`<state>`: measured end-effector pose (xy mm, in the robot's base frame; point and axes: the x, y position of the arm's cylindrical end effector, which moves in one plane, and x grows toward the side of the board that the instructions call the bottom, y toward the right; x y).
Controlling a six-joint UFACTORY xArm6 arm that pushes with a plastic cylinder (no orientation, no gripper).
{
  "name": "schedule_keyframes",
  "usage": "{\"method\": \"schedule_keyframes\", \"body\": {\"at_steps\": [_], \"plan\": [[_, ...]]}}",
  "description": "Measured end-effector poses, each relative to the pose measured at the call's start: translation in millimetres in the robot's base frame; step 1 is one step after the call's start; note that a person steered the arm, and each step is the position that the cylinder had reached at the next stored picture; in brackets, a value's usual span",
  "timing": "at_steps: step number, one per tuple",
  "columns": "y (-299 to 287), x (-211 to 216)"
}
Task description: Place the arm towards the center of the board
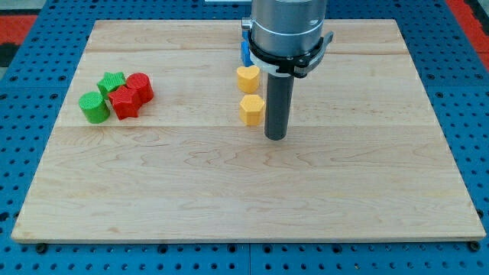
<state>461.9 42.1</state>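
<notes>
My tip (275,137) rests on the wooden board (244,191) near its middle, just right of and slightly below a yellow hexagonal block (251,109). A yellow heart-shaped block (247,78) lies above that one. A blue block (245,52) is mostly hidden behind the arm's body at the view's top. On the view's left sits a tight cluster: a green star block (111,82), a green cylinder (94,107), a red star block (124,101) and a red cylinder (140,86).
The board lies on a blue perforated table (23,114). The arm's grey body (286,30) hangs over the board's top middle.
</notes>
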Motion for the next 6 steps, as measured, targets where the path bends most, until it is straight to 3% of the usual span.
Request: {"method": "schedule_keyframes", "body": {"at_steps": [3,6], "plan": [[-7.0,8.4],[-149.0,34.5]]}}
